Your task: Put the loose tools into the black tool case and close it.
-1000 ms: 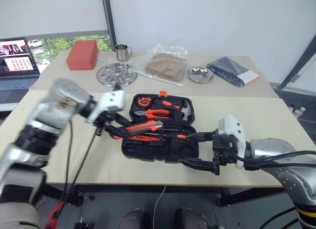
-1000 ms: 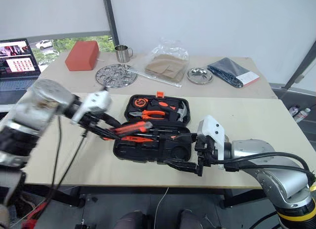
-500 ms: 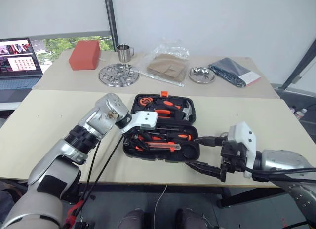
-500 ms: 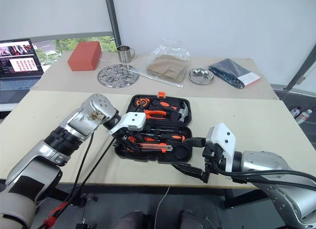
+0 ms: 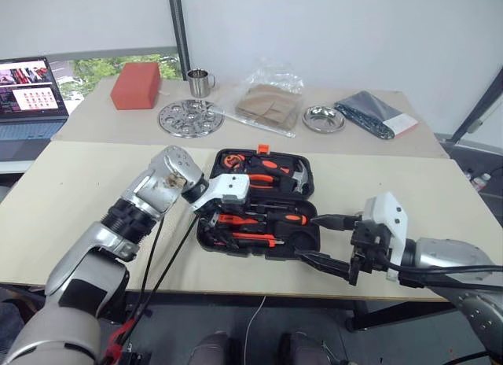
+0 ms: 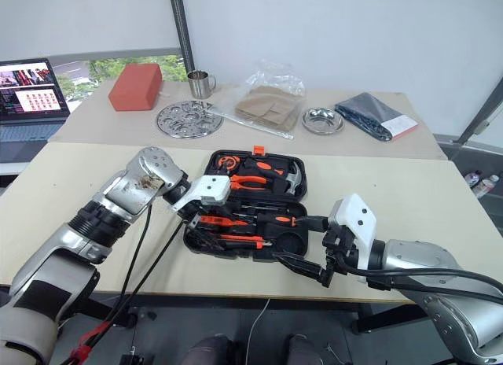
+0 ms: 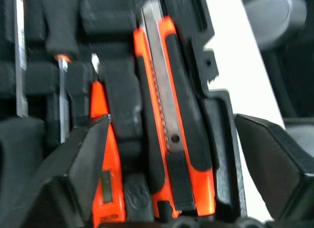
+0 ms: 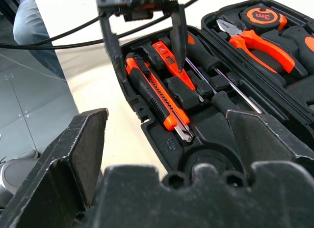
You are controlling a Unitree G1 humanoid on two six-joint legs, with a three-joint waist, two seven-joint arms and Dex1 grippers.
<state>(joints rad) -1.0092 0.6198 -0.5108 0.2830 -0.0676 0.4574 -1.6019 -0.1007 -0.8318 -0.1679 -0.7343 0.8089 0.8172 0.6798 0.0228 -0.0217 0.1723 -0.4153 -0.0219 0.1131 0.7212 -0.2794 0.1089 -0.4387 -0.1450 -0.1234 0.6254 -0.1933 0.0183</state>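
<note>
Orange knife [image 8: 156, 99] seated in case [image 5: 302, 241] | L gripper [image 8: 145, 39] released above | R gripper [image 5: 328, 239] released

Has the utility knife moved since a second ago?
Yes. The utility knife was held above the black tool case; it now lies in the recess along the case's near edge, between the left gripper's open fingers.

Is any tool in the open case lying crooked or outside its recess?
Nothing stands out. The utility knife and the slim tester screwdriver lie straight in their recesses in the black tool case, with the two screwdrivers beside them. The round recess looks empty.
</note>
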